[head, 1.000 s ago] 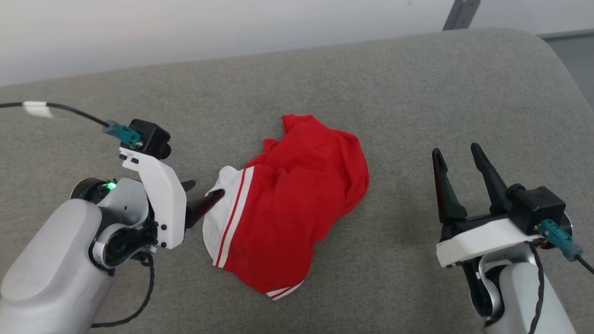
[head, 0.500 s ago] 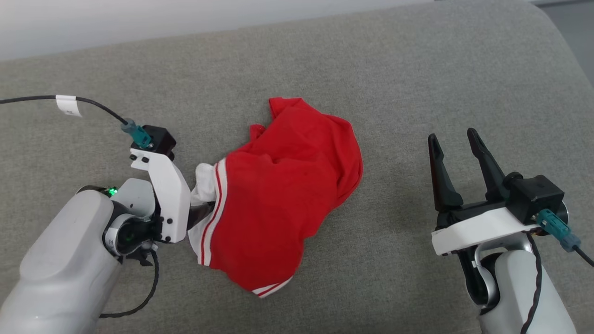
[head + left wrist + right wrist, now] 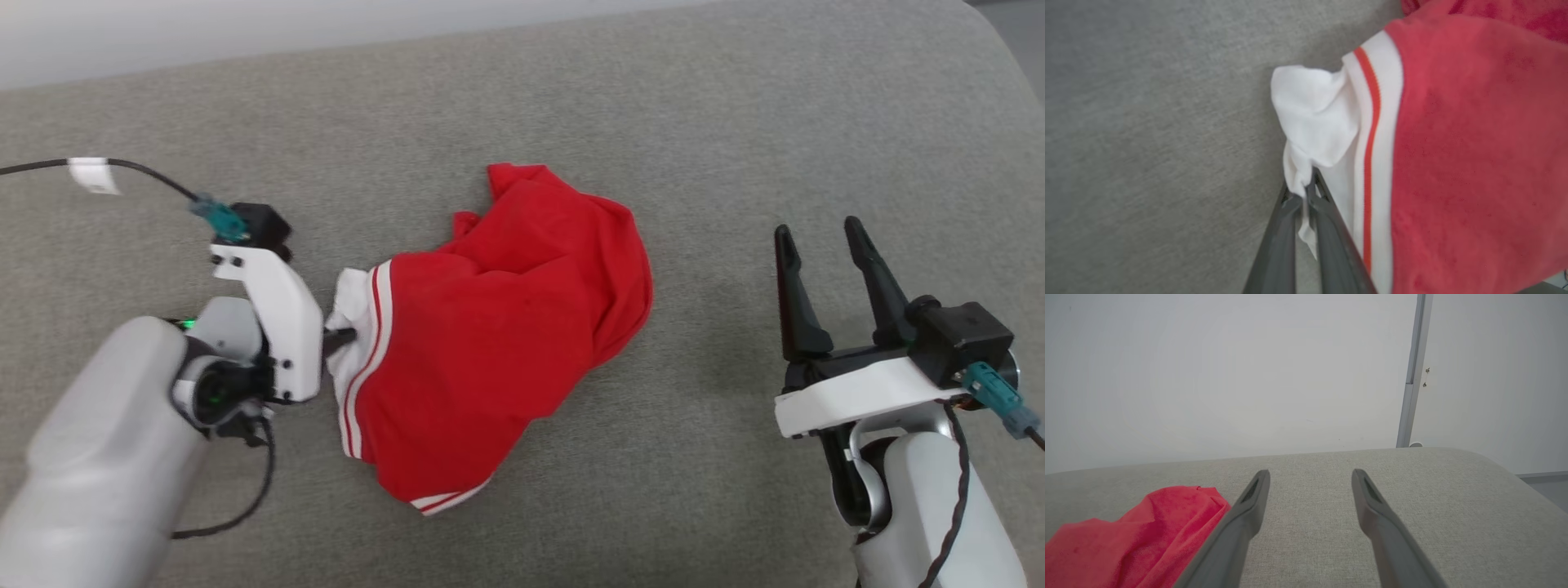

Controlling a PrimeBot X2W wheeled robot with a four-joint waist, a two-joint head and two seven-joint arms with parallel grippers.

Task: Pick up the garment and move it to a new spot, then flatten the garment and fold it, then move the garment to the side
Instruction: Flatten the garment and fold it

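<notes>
Your head camera looks down on the grey woven cushion (image 3: 735,122); the left wrist camera crowds the crumpled red-and-white fabric garment (image 3: 1474,163), which the low, level right wrist view shares.

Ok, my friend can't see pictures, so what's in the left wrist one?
The left gripper is shut on a bunched white corner of the garment, which is bright red with a white band and a thin red stripe. Behind them is a grey fabric surface.
</notes>
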